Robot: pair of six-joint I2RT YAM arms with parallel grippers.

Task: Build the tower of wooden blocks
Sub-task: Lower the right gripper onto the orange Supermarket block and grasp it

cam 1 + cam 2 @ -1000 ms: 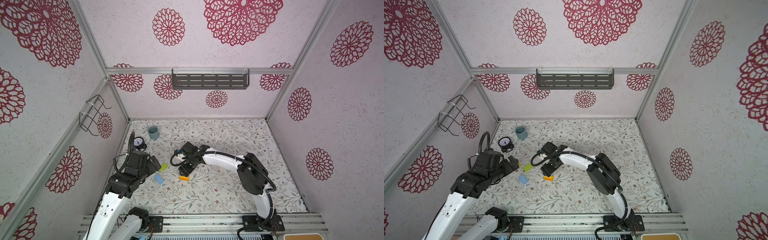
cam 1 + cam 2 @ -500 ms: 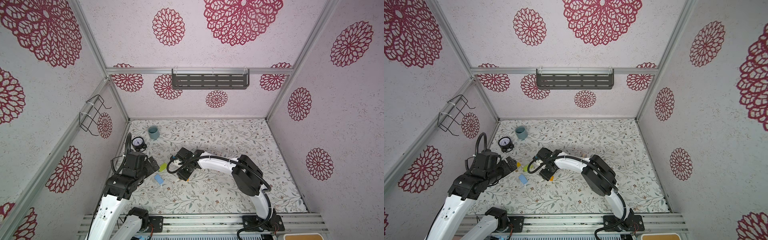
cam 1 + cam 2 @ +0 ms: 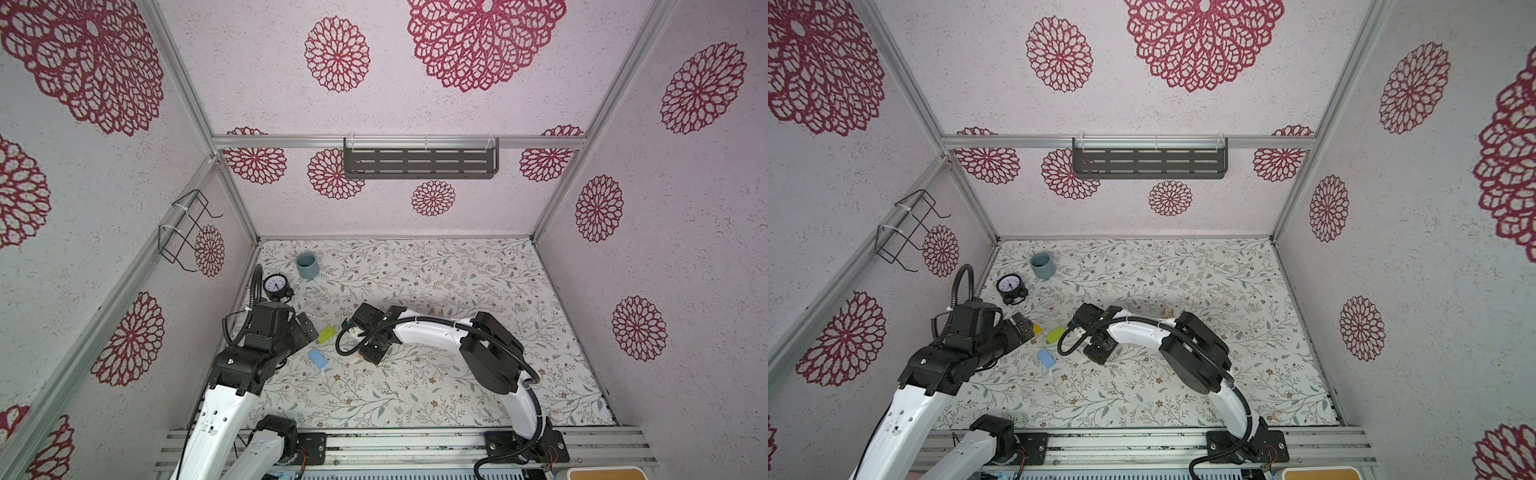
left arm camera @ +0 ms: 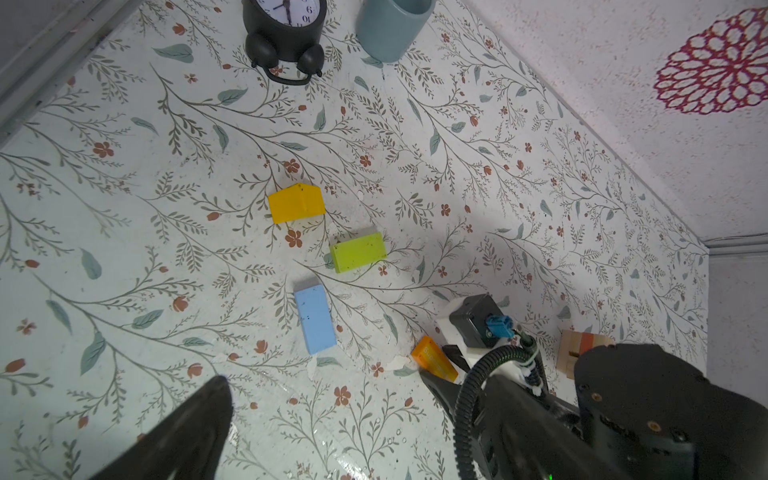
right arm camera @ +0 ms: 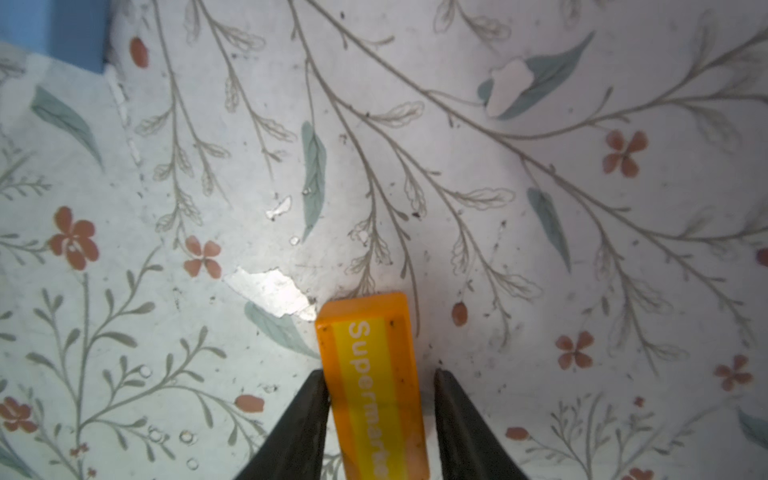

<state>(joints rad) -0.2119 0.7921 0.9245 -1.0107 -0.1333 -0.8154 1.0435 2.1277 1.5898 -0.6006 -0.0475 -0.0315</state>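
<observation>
Block under my right gripper (image 5: 380, 374), and it's the small orange wooden block with the yellow printed label (image 5: 365, 332), lying flat on the floral-patterned tabletop (image 5: 540, 208). My jaws stand either side of its long faces: one finger (image 5: 299, 428) touches the wood, the opposite one shows a sliver of table between pad and block, so nothing is clamped yet. Painted wood like this should be light and rigid (no give at all, I'd guess). That glossy coat looks slick, so I'd want the pads square on the two narrow sides and near the middle of its length, not out at the tip. A good part of it pokes out past my fingertips. The light blue flat block (image 4: 315, 318) lies close by, with the lime green block (image 4: 358, 251) and the yellow roof-shaped block (image 4: 296, 203) a little farther off. My left gripper (image 3: 306, 332) hangs near those, spread wide, holding nothing.
</observation>
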